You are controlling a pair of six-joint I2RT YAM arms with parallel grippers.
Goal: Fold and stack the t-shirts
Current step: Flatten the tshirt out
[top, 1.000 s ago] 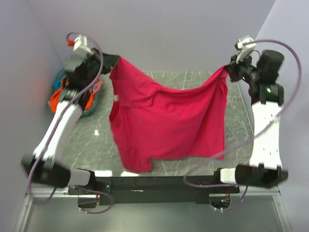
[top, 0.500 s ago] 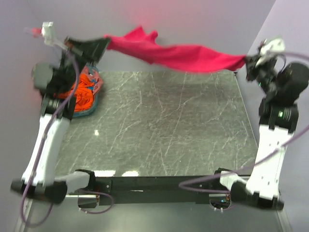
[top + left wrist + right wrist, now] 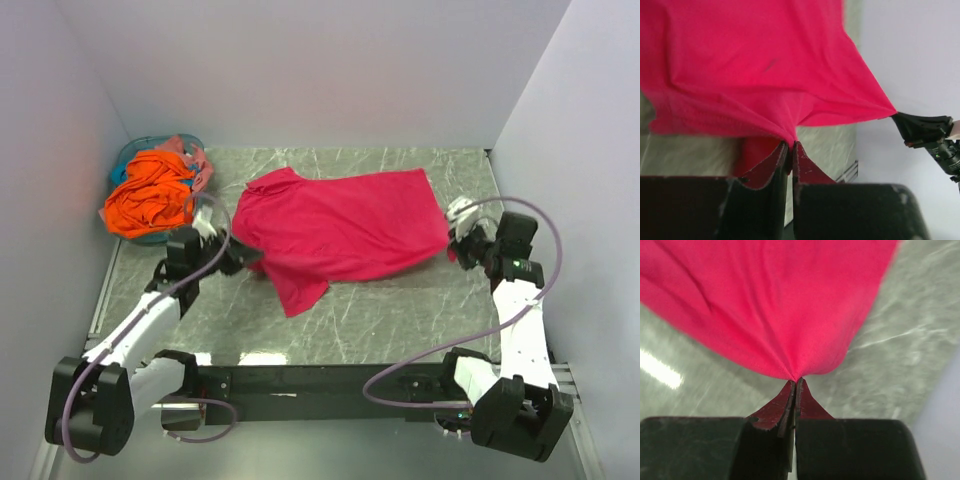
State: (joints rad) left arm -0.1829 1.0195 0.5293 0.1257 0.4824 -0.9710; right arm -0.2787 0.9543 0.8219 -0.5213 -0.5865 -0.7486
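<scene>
Spreading step: the crimson t-shirt is still being lowered onto the surface, left jaws and right jaws each clamped on an edge; next calls for letting go and folding.

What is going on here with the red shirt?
Two robot arms are spreading a crimson shirt across the table. The left gripper pinches one edge and the right gripper pinches the opposite edge, so the cloth is stretched between them. No fold is made yet. An orange shirt waits crumpled in the teal basket at the far left corner.
</scene>
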